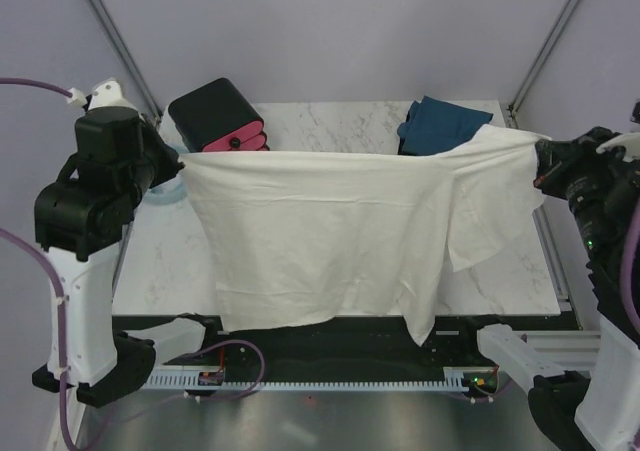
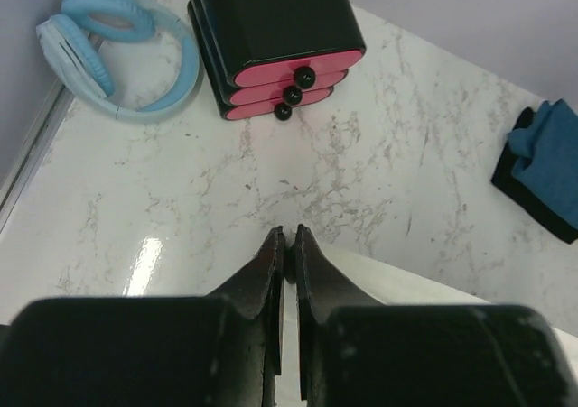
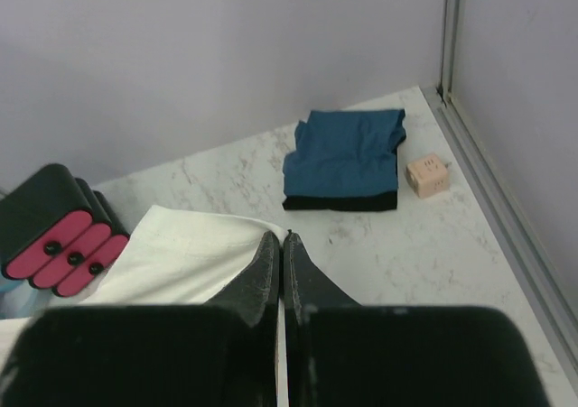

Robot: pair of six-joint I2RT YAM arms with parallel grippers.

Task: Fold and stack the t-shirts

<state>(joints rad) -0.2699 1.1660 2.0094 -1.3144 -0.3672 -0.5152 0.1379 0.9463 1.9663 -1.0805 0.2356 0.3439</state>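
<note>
The cream-white t-shirt [image 1: 330,231] hangs stretched in the air between both arms, and its lower edge drapes past the table's near edge. My left gripper [image 1: 182,161] is shut on the shirt's left top corner; the left wrist view shows the fingers pinched together at the gripper [image 2: 289,235] with white cloth [image 2: 406,285] beneath them. On the right, my right gripper [image 1: 540,161] is shut on the other top corner, and white cloth [image 3: 181,254] trails from its tips [image 3: 282,237]. The dark teal-blue t-shirt [image 1: 440,126] lies folded at the back right [image 3: 343,154].
A black box with pink drawers [image 1: 215,116] stands at the back left [image 2: 271,37]. Pale blue headphones [image 2: 117,55] lie beside it near the left wall. A small beige cube [image 3: 426,174] sits right of the teal shirt. Metal frame posts [image 1: 545,51] rise at the back corners.
</note>
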